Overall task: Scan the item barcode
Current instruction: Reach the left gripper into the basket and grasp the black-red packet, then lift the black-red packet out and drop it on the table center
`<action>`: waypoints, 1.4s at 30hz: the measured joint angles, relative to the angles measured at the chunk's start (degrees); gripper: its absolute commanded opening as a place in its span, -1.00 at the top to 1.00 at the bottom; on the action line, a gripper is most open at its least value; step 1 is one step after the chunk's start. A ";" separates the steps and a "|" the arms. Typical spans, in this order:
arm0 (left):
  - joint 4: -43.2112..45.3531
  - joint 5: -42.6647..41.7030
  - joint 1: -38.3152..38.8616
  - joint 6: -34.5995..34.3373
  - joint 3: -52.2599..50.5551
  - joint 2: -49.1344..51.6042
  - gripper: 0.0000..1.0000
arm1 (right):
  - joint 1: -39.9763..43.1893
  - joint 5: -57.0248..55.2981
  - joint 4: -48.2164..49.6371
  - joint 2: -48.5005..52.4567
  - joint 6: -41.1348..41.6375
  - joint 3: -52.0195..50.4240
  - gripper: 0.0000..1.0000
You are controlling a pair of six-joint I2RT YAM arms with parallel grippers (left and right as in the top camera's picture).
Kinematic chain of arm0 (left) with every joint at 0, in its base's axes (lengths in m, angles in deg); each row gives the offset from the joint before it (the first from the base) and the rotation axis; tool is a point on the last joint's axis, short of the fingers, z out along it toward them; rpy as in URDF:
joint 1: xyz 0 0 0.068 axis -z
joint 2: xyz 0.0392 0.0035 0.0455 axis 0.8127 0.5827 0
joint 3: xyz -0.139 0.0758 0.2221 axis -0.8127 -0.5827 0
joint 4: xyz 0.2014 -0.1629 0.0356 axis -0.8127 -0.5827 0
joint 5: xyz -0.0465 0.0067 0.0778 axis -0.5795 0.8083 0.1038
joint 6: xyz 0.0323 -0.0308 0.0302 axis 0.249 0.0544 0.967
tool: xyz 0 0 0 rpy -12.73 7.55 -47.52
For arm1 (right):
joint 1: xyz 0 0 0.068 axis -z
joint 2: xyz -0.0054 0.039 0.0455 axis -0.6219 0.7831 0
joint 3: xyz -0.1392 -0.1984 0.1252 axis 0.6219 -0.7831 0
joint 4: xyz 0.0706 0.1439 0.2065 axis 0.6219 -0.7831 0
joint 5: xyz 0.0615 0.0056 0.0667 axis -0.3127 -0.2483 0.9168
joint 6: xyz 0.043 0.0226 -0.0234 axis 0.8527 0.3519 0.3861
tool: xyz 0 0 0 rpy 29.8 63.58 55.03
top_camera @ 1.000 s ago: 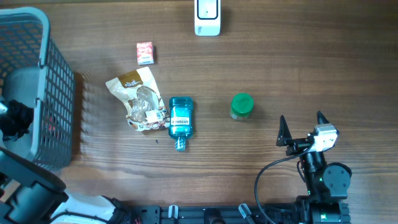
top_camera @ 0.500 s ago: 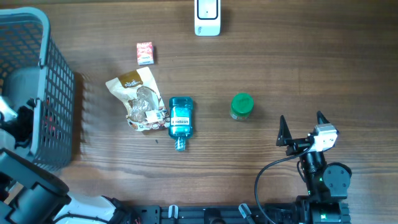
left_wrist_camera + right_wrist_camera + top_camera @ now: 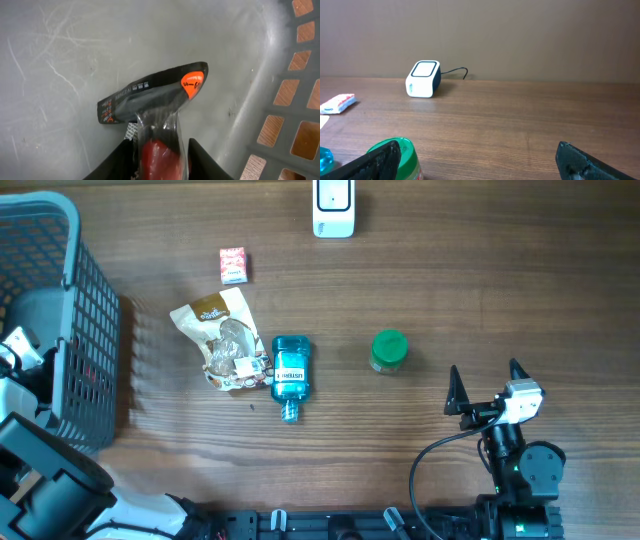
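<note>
A packet [image 3: 152,97] with a black header, an orange tab and red contents under clear film lies on the grey basket floor [image 3: 60,60]. My left gripper [image 3: 160,157] is down inside the basket [image 3: 95,330], its fingers [image 3: 122,162] closing on both sides of the packet's clear lower part. The white barcode scanner [image 3: 333,208] stands at the table's far edge and also shows in the right wrist view [image 3: 423,79]. My right gripper [image 3: 487,385] rests open at the near right, nothing between its fingers [image 3: 572,162].
On the table lie a small red box [image 3: 233,265], a crumpled snack bag [image 3: 220,340], a blue bottle [image 3: 290,370] and a green-lidded jar [image 3: 389,351]. The jar [image 3: 395,160] sits to the left of the right gripper's left finger. The basket's lattice wall [image 3: 295,100] rises right of the packet.
The left gripper has shifted inside the basket and its jaws have opened wider and are now closing around the packet. The right arm and the items on the table have not moved.
</note>
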 measured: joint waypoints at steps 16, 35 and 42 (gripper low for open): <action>4.31 -2.58 -0.22 -0.63 1.09 3.91 0.92 | 0.00 0.00 0.00 0.00 0.00 0.00 -1.00; 8.70 -12.61 22.47 -26.91 8.66 -38.53 0.92 | 0.00 0.00 -0.02 0.04 0.00 0.02 -1.00; 0.33 13.07 66.10 -23.45 9.38 -14.99 0.92 | 0.00 0.00 0.02 0.07 0.00 0.02 -1.00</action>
